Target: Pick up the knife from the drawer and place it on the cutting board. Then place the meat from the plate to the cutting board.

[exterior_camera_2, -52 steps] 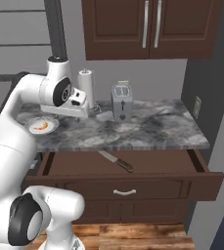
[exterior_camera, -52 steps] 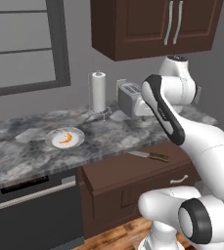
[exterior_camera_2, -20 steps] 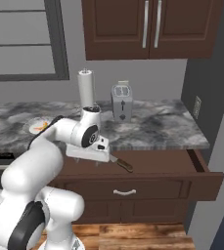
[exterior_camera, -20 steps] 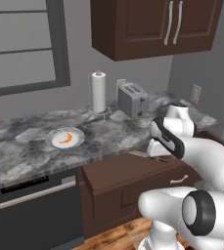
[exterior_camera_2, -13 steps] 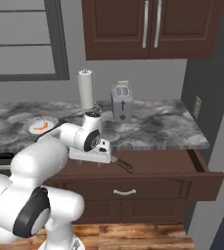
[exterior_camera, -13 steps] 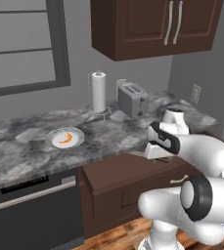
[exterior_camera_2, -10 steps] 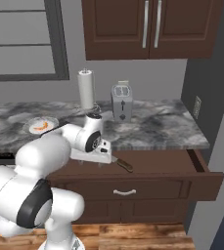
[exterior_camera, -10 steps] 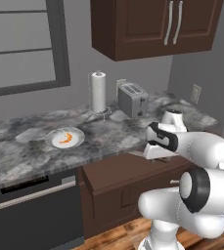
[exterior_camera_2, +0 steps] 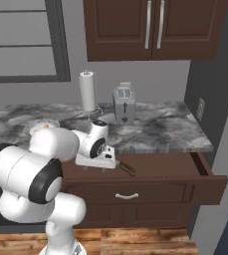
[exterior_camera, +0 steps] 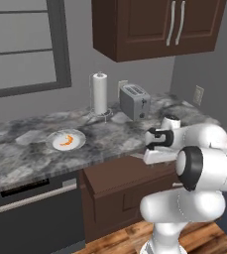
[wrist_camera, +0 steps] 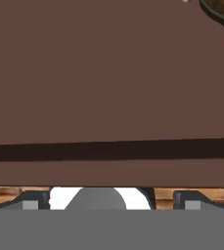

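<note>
The knife (exterior_camera_2: pixel 126 168) is seen in the open drawer (exterior_camera_2: pixel 150 177) under the lowered, wide-open, empty gripper (exterior_camera_2: pixel 96 161), toaster (exterior_camera_2: pixel 123 104) and paper-towel roll (exterior_camera_2: pixel 87 90) behind, meat (exterior_camera: pixel 68 141) on the plate (exterior_camera: pixel 56 146).

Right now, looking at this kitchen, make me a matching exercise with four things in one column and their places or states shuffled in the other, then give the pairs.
Things:
1. knife
2. meat
3. toaster
4. hand

Places or states:
A. on the white plate
B. open, low over the drawer
C. lying in the pulled-out drawer
D. standing on the counter beside the paper towel roll

Pairs: 1-C, 2-A, 3-D, 4-B
</note>
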